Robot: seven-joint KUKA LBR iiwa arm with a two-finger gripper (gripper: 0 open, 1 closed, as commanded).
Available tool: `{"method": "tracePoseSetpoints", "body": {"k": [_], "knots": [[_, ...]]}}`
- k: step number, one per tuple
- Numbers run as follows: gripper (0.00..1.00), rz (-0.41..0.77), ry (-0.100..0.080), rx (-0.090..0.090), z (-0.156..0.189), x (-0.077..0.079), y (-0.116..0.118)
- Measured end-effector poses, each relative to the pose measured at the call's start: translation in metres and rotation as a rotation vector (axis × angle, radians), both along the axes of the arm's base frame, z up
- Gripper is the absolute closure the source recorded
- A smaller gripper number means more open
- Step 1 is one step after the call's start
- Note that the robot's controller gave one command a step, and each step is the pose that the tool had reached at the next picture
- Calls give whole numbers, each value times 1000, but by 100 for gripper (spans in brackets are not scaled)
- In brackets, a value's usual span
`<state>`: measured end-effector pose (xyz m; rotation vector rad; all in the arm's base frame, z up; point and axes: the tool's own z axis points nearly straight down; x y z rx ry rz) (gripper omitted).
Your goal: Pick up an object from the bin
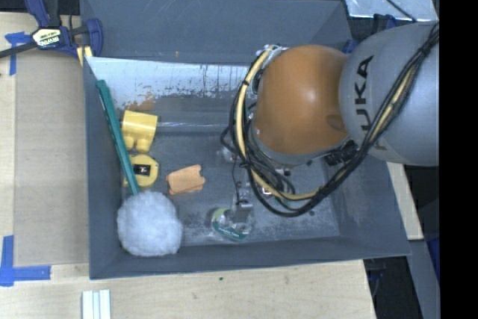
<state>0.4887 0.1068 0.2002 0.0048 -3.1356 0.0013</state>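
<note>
My gripper point(240, 214) reaches down from under the orange cover to the bin's near edge, right of centre. Its fingertips stand right at a small clear, greenish ring-like thing point(226, 228) lying on the floor there; whether they touch it I cannot make out. An orange block point(186, 180) lies a little to the left of the gripper, apart from it.
A white fluffy ball point(149, 223) fills the near left corner. A teal stick point(116, 134) leans along the left wall. Beside it lie a yellow blocky toy point(139, 128) and a small yellow piece point(143, 169). The arm covers the bin's right half.
</note>
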Motion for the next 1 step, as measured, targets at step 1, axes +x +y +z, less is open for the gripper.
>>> {"method": "tracePoseSetpoints", "body": {"k": [1], "knots": [[0,-3,-8,2,4,2,0]]}}
